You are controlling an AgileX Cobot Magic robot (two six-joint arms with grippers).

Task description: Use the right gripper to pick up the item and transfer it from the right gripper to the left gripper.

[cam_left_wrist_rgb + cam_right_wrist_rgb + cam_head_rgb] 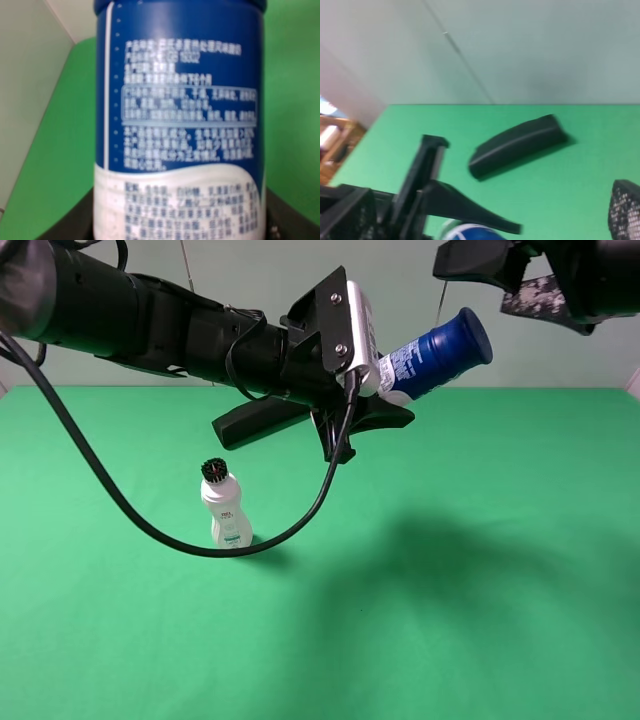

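A blue and white bottle (432, 355) is held high above the table, tilted, blue end pointing up and right. My left gripper (385, 375) is shut on its white lower part. In the left wrist view the bottle's label (177, 115) fills the frame, with a dark finger (75, 225) at its side. My right gripper (505, 280) is open and empty at the top right, a little apart from the bottle's blue end. In the right wrist view its mesh fingertips (625, 210) stand wide apart, and the bottle's blue end (470, 233) shows low down.
A small white bottle with a black cap (226, 505) stands upright on the green table (480, 620), left of centre. A black curved object (255, 422) lies on the table behind it; it also shows in the right wrist view (517, 145). A black cable (150, 525) hangs from the left arm.
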